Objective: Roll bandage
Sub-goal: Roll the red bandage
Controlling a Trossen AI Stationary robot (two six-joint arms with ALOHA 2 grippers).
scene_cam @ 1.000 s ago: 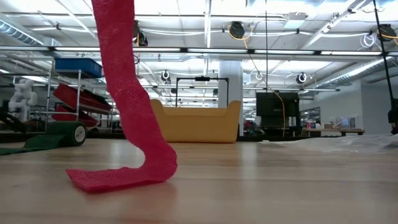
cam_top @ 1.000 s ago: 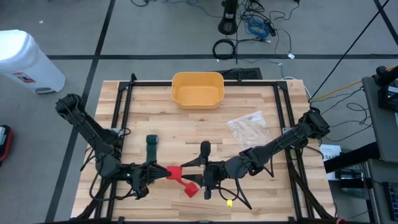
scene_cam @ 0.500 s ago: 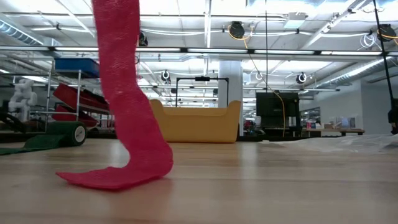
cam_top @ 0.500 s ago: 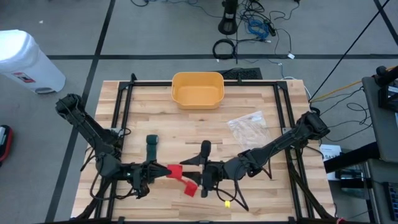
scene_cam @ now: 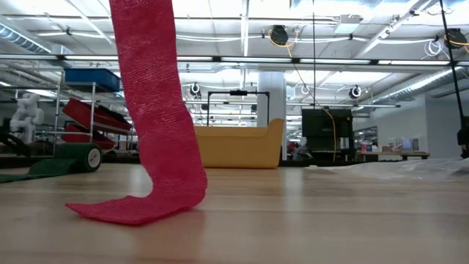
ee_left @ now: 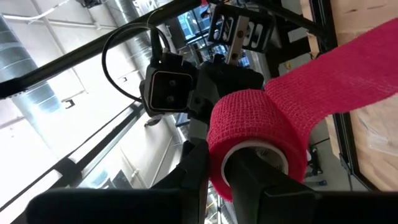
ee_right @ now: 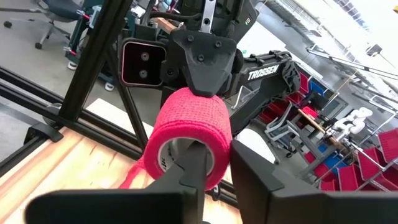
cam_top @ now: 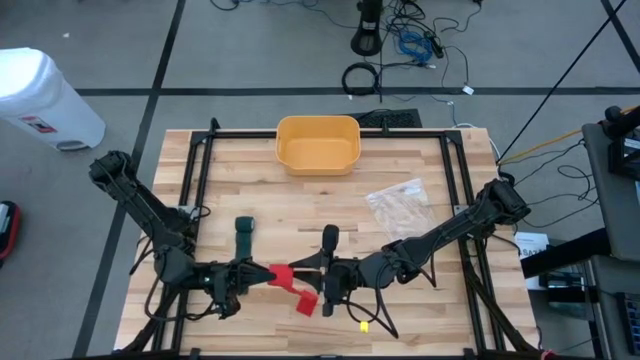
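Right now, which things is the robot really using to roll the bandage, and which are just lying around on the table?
In use:
- red bandage roll, its loose tail trailing down onto the table
- left pincer and right pincer, both on the roll

Lying about:
- yellow tub
- green bandage
- clear plastic bag

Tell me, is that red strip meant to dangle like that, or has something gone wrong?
Nothing looks damaged. The red bandage roll is held up between both grippers, and its loose tail hangs down with the end crumpled on the wooden table, simply not rolled up yet.
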